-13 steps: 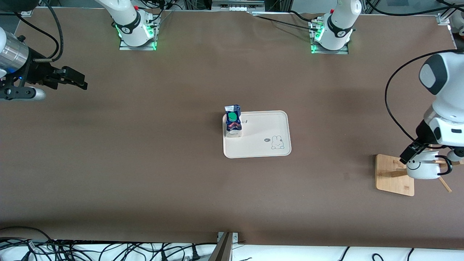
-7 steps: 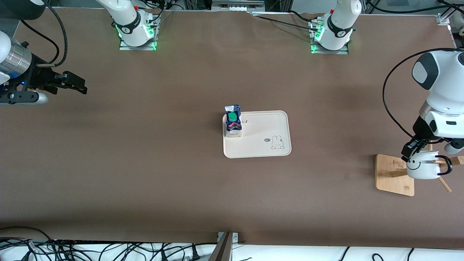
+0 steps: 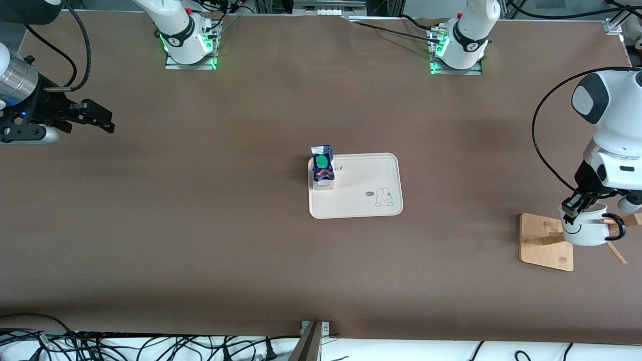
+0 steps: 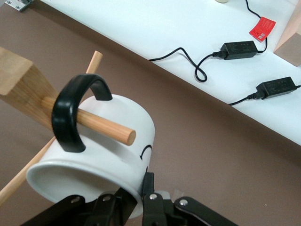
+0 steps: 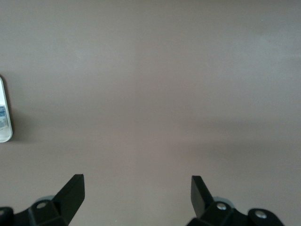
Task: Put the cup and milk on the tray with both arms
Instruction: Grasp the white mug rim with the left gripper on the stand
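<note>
Milk, in its small dark-blue and white carton (image 3: 322, 169) with the round green screw cap, stands upright on the cream-white rectangular tray (image 3: 361, 200), tucked into the tray's corner toward the right arm's end of the table and farther from the front camera. That tray, with rounded corners, a raised rim and a little bunny drawing, lies near the middle of the brown table (image 3: 200, 225).

Well apart from it, at the left arm's end of the table, the small white mug (image 3: 584, 231) with a black smiley face hangs on a wooden peg rack (image 3: 544, 243). In the left wrist view a round wooden peg (image 4: 96, 124) passes through the mug's thin black loop handle (image 4: 70, 113), and the mug lies tilted on its side with its mouth toward the camera. The left gripper (image 3: 573, 206) is clenched on the mug's rim, one finger inside the mouth and one against the outer wall beside the smiley face. The rack's flat wooden base rests on the table below the mug.

The right gripper (image 3: 103, 122) hovers over bare table at the right arm's end, its fingers (image 5: 70, 190) spread wide and holding nothing. That arm waits. From its wrist camera, only brown table shows between the two black fingers, with a sliver of the carton at the picture's edge.
</note>
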`<state>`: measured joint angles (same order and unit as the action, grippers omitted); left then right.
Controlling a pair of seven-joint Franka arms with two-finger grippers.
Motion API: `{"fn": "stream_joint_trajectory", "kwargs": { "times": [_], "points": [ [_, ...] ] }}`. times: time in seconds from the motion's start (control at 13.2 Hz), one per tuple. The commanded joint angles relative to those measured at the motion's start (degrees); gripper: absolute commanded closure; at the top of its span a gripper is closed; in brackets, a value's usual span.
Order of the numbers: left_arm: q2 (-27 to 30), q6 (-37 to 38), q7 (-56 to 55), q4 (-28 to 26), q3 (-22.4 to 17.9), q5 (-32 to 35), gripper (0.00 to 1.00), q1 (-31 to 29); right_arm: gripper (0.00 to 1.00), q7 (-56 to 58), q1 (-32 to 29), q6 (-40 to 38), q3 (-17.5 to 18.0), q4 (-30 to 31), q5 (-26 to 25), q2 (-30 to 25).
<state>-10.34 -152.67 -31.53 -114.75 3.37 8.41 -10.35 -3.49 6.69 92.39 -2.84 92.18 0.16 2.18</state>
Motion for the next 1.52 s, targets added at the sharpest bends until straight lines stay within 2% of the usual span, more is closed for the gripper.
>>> {"fn": "stream_joint_trajectory", "kwargs": {
  "times": [0.0,0.08,0.61,1.29,1.44],
  "points": [
    [1.2,2.6,0.2,-0.1,1.5,1.7,1.0,-0.4,0.0,0.8,-0.5,-0.3,1.4,-1.5,-1.9,0.6],
    [1.6,3.8,0.2,0.0,1.6,1.7,1.0,-0.3,0.0,0.1,0.4,-0.4,1.4,-1.5,-3.4,0.6],
    [4.7,14.3,2.9,2.9,5.3,1.7,1.0,-0.4,0.0,-0.1,0.2,0.2,1.2,-2.0,-2.9,1.3],
    [7.3,15.1,3.3,3.0,11.5,1.8,1.0,-0.4,0.0,-0.1,-0.1,0.2,0.7,-2.0,-1.6,1.3],
    [7.4,15.2,4.5,4.5,12.9,1.7,1.0,-0.4,0.0,0.0,-0.1,0.2,0.7,-2.0,-1.6,1.3]
  ]
}}
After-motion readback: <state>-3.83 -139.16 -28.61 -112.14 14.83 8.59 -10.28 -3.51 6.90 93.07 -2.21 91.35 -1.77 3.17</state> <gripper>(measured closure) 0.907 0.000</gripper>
